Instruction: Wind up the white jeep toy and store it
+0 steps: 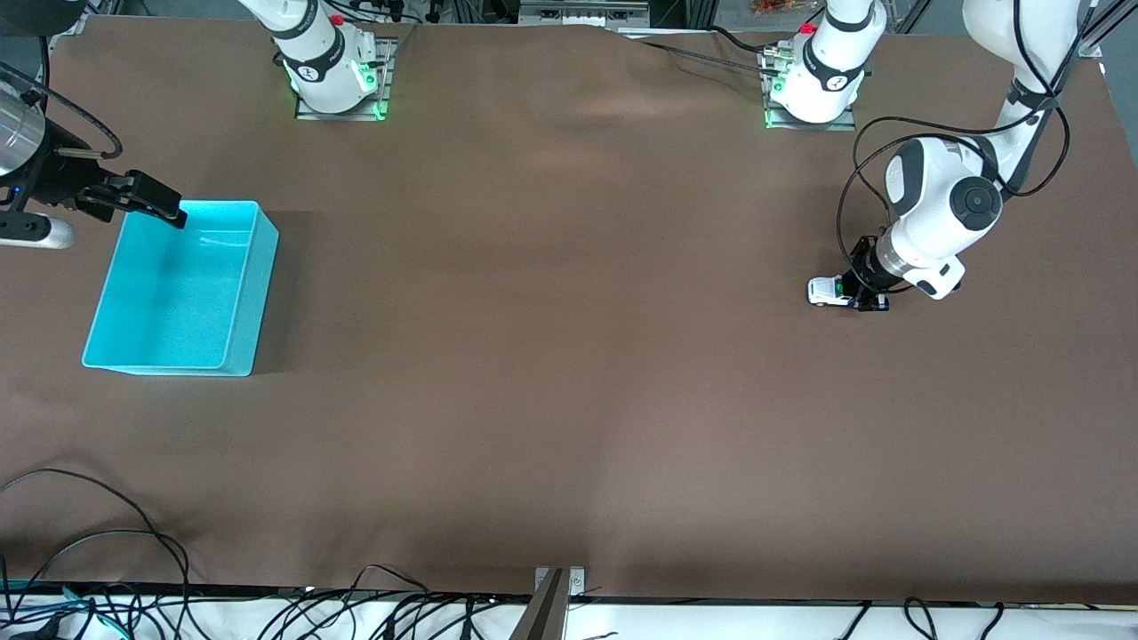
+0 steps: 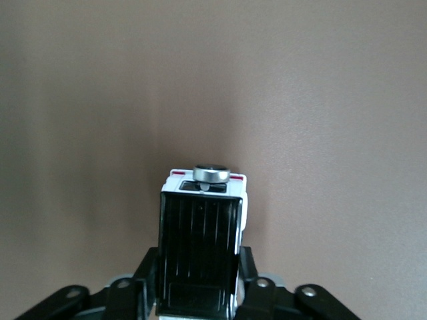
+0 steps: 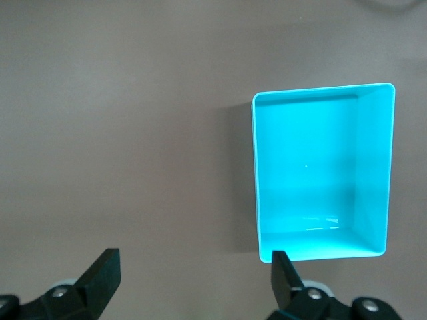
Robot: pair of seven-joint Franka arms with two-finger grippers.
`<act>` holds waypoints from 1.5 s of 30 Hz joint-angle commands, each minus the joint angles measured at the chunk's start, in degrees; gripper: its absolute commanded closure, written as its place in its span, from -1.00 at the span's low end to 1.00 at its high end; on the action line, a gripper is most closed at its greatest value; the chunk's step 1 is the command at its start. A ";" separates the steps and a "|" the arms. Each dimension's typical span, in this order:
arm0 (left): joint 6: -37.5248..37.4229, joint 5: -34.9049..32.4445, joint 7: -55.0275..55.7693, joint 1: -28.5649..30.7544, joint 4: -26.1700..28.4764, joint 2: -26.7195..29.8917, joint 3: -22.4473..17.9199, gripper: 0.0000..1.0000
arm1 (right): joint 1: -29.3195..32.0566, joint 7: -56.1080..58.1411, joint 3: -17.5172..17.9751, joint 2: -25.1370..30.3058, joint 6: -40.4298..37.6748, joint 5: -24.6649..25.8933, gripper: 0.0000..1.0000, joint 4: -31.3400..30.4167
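The white jeep toy (image 1: 825,292) stands on the brown table near the left arm's end. My left gripper (image 1: 867,295) is down on it, fingers pressed against both sides of its body. In the left wrist view the jeep's black roof (image 2: 199,240) fills the gap of the left gripper (image 2: 199,270), with the spare wheel (image 2: 211,174) at the jeep's end. The cyan bin (image 1: 253,293) sits empty at the right arm's end. My right gripper (image 1: 158,203) hangs open over the bin's edge. In the right wrist view the bin (image 3: 320,167) shows past the open right gripper (image 3: 193,270).
The two arm bases (image 1: 338,80) (image 1: 813,84) stand along the table's edge farthest from the front camera. Loose black cables (image 1: 107,542) lie at the edge nearest the camera. A metal bracket (image 1: 558,582) sits mid-way along that edge.
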State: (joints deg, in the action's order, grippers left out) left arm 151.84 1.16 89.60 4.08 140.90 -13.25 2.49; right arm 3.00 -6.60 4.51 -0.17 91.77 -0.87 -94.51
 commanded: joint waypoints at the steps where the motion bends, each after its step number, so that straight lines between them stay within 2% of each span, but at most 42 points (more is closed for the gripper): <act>1: 0.73 -1.25 0.49 -0.12 -0.01 0.16 -0.03 0.34 | 0.17 0.63 0.06 -0.01 -0.19 0.08 -1.00 0.73; 9: 0.12 -1.25 0.49 -0.56 -0.54 2.09 0.50 0.37 | 0.17 0.63 0.06 -0.01 -0.19 0.08 -1.00 0.73; 16: -1.73 -1.25 4.70 -1.00 -0.54 3.76 5.06 0.37 | 0.17 0.63 0.06 -0.01 -0.19 0.08 -1.00 0.73; 26: -1.11 -4.76 15.60 -1.27 -0.45 1.30 11.48 0.37 | 0.17 0.63 0.06 -0.01 -0.19 0.08 -1.00 0.73; 29: 0.28 -7.22 19.02 -1.18 -0.54 -0.27 11.75 0.37 | 0.08 0.63 0.15 -0.01 -0.19 0.08 -1.00 0.73; 45: 1.79 -8.28 18.16 -0.30 -0.54 -2.48 11.49 0.37 | 0.08 0.63 0.06 -0.01 -0.19 0.08 -1.00 0.73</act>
State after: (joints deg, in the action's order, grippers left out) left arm 152.82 -4.49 107.38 2.87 140.60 -14.14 14.24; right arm 3.00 -6.60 4.49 -0.19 91.77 -0.87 -94.50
